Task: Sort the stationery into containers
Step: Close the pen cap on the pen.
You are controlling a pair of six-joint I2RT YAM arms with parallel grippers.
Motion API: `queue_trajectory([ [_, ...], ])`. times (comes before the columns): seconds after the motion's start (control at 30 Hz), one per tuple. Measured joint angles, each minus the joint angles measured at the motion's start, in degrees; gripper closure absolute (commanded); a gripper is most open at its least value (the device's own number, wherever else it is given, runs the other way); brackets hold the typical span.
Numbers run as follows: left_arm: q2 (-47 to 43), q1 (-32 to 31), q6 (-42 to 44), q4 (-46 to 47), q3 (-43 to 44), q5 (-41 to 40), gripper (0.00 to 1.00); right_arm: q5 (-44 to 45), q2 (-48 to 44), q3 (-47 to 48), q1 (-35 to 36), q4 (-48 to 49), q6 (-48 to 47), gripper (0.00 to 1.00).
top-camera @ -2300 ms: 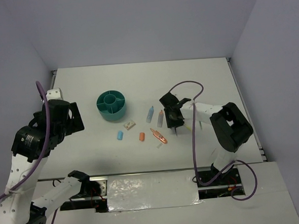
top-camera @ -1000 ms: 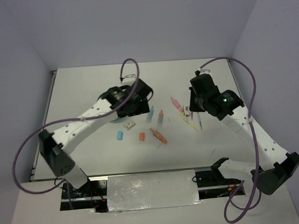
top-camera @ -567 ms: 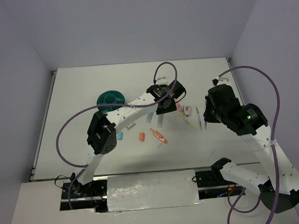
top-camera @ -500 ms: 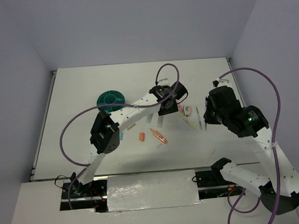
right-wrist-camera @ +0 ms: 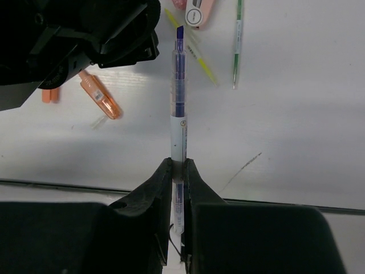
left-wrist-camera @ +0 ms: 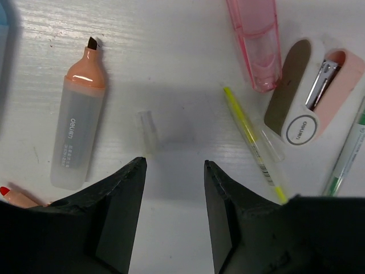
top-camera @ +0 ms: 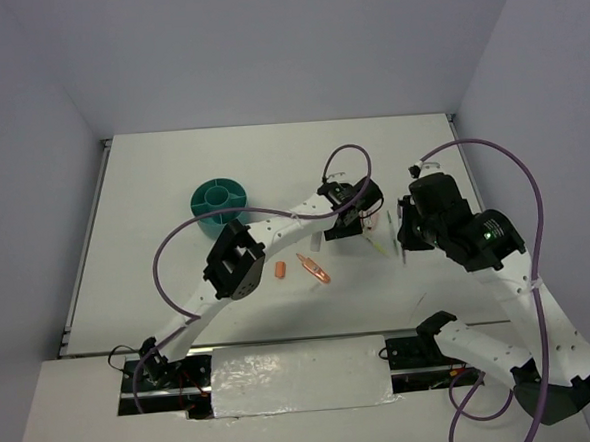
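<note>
My left gripper (top-camera: 340,226) is open and empty, low over the table among loose stationery. In the left wrist view its fingertips (left-wrist-camera: 140,162) frame bare table just below a clear cap (left-wrist-camera: 148,131). An orange highlighter (left-wrist-camera: 77,140) lies to the left. A yellow pen (left-wrist-camera: 254,142), a pink marker (left-wrist-camera: 255,43), a pink-and-white piece (left-wrist-camera: 311,97) and a green pen (left-wrist-camera: 345,157) lie to the right. My right gripper (right-wrist-camera: 178,164) is shut on a blue pen (right-wrist-camera: 179,85), held above the table (top-camera: 406,236). The teal organizer (top-camera: 220,201) stands far left.
An orange marker (top-camera: 314,268) and a small orange eraser (top-camera: 280,271) lie in front of my left arm. The left arm stretches from the near left across the table's middle. The table's back wall and right edge (top-camera: 454,121) bound the area.
My left arm has swung from the organizer rightward to the loose pens beside the right gripper. The right gripper has closed on the blue pen and lifted it.
</note>
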Motion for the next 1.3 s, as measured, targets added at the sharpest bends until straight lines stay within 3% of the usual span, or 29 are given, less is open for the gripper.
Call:
queue_trajectory([
  [0.4, 0.48, 1.22, -0.02, -0.9, 0.15, -1.03, 0.43, -2.6, 1.88, 0.0, 0.0, 0.42, -3.78, 1.0],
  [0.83, 2.54, 3.58, 0.15, 0.94, 0.15, 0.04, 0.53, -4.46, 2.89, 0.0, 0.0, 0.63, -4.39, 1.0],
  [1.07, 2.62, 2.99, 0.11, 1.38, 0.15, 0.57, 0.67, -4.59, 3.34, 0.0, 0.0, 0.79, -4.61, 1.0],
  [1.23, 2.64, 2.47, 0.09, 1.25, 0.15, 0.59, 0.7, -4.92, 3.41, 0.0, 0.0, 0.81, -4.7, 1.0],
  [1.3, 2.64, 2.12, 0.04, 1.18, 0.09, 0.72, 0.76, -5.11, 3.41, 0.0, 0.0, 0.9, -4.74, 1.0],
])
